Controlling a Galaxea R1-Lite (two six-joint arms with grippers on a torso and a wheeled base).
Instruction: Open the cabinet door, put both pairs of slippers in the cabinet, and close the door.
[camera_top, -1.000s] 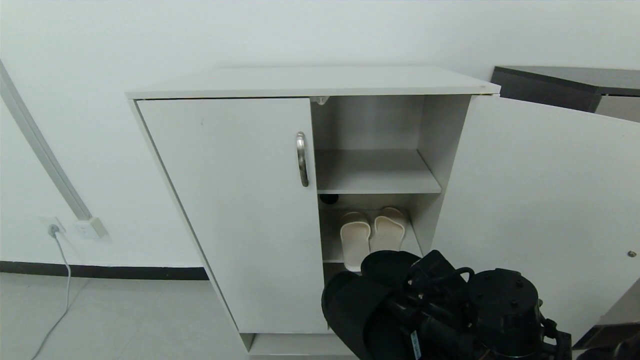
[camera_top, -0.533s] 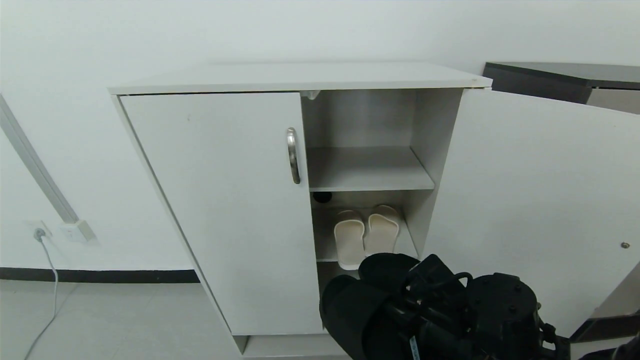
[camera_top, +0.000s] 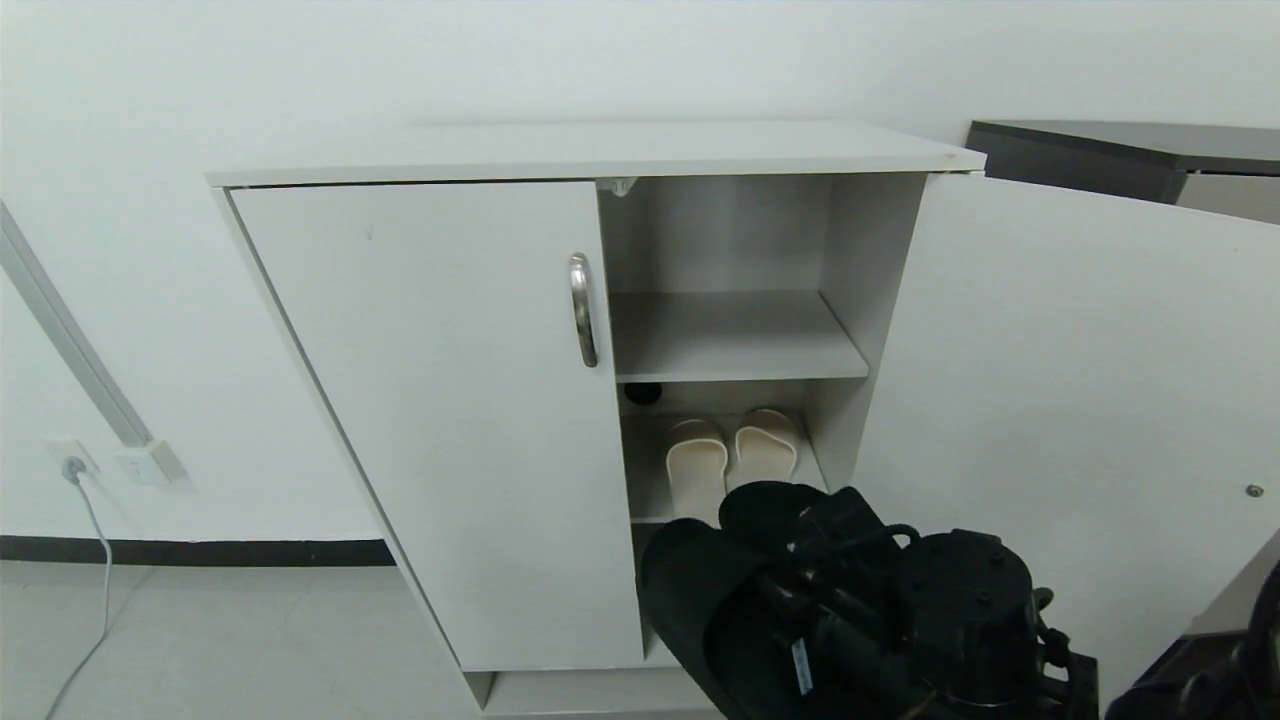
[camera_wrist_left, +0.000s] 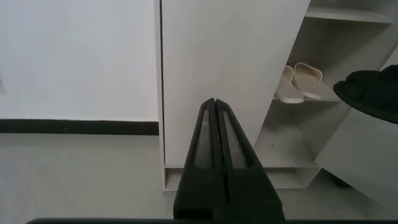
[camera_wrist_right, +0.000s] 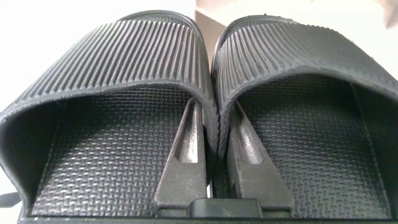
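Note:
The white cabinet has its right door swung wide and its left door closed, with a metal handle. A cream pair of slippers lies on the second shelf, also visible as cream slippers in the left wrist view. My right gripper is shut on the inner walls of a black pair of slippers, held side by side. The black slippers hang in front of the cabinet's lower opening. My left gripper is shut and holds nothing, low before the left door.
The top shelf is bare. A dark cabinet stands behind the open door. A wall socket with a cable sits at the lower left, above grey floor. The bottom shelf lies under the cream pair.
The head camera has shifted, so the cabinet sits further left in the picture. The right gripper with the black slippers has moved a little toward the cabinet opening.

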